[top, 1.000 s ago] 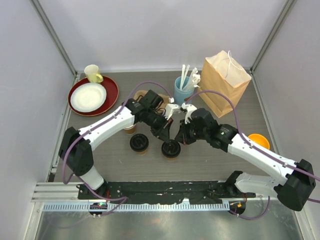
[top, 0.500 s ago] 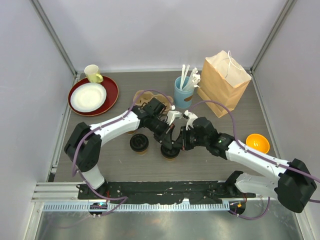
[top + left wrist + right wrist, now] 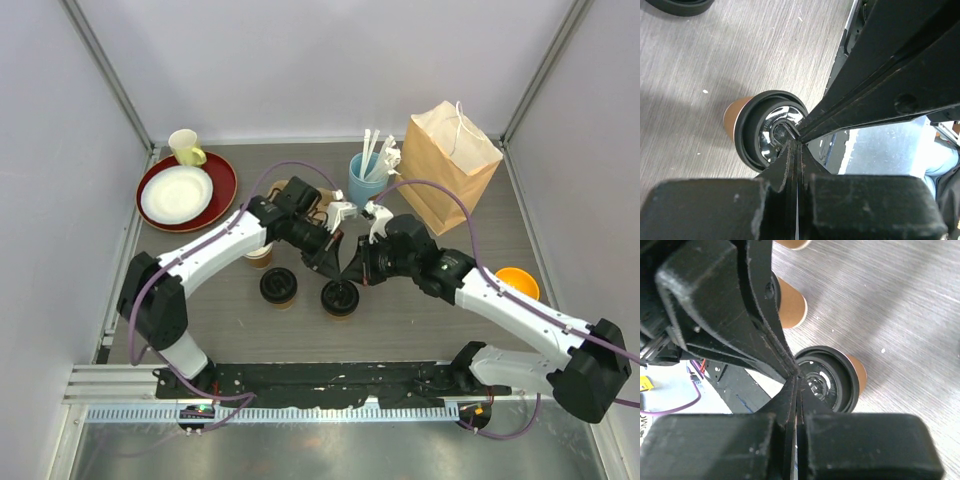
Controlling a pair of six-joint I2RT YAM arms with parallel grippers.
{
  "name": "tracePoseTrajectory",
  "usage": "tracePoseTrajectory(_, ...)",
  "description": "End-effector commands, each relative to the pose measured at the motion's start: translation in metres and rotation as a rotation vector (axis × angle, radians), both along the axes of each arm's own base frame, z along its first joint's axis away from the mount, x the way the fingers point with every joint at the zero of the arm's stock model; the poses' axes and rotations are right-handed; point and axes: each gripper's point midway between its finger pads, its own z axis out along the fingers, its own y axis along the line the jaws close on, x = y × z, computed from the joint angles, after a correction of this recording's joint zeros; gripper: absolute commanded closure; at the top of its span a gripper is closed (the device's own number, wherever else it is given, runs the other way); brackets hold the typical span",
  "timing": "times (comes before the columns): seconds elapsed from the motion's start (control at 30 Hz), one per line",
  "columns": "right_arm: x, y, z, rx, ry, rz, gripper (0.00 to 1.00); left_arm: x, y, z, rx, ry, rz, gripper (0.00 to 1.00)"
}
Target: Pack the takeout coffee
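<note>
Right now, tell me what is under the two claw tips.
A tan cup with a black lid stands below the left claw and right claw. The claws cover part of the lid, and the lid hides the cup's inside.

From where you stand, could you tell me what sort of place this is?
Probably a lab test cell staged as a café counter: plain white walls around a grey table, two robot arms, and lidded coffee cups near a paper bag.
</note>
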Motion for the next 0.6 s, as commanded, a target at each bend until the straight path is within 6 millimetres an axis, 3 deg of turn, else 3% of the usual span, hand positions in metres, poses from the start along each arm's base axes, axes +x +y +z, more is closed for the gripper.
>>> tracePoseTrajectory(0.0,0.002,0.015,0.028,0.051,-0.06,0.067,0.99,0.005,0.011,0.007,-0.019,-0.037,0.01,1.0)
tracePoseTrajectory(0.1,0.002,0.018,0.009,0.054,-0.033,0.068,0.99,0.002,0.014,-0.017,0.01,-0.002,0.036,1.0)
tracePoseTrajectory(0.23,-0.006,0.006,-0.052,-0.002,0.055,0.044,0.99,-0.007,0.01,-0.041,0.004,0.105,0.036,1.0)
tracePoseTrajectory(0.33,-0.014,-0.008,-0.076,-0.019,0.102,0.013,0.99,-0.011,0.015,-0.064,0.06,0.15,0.034,1.0)
tracePoseTrajectory(0.47,-0.014,-0.015,-0.071,-0.013,0.095,-0.01,0.99,-0.014,0.018,-0.073,0.071,0.166,0.03,1.0)
tracePoseTrajectory(0.57,-0.011,-0.014,-0.058,-0.022,0.075,-0.003,0.99,-0.008,0.017,-0.051,0.032,0.118,0.022,1.0)
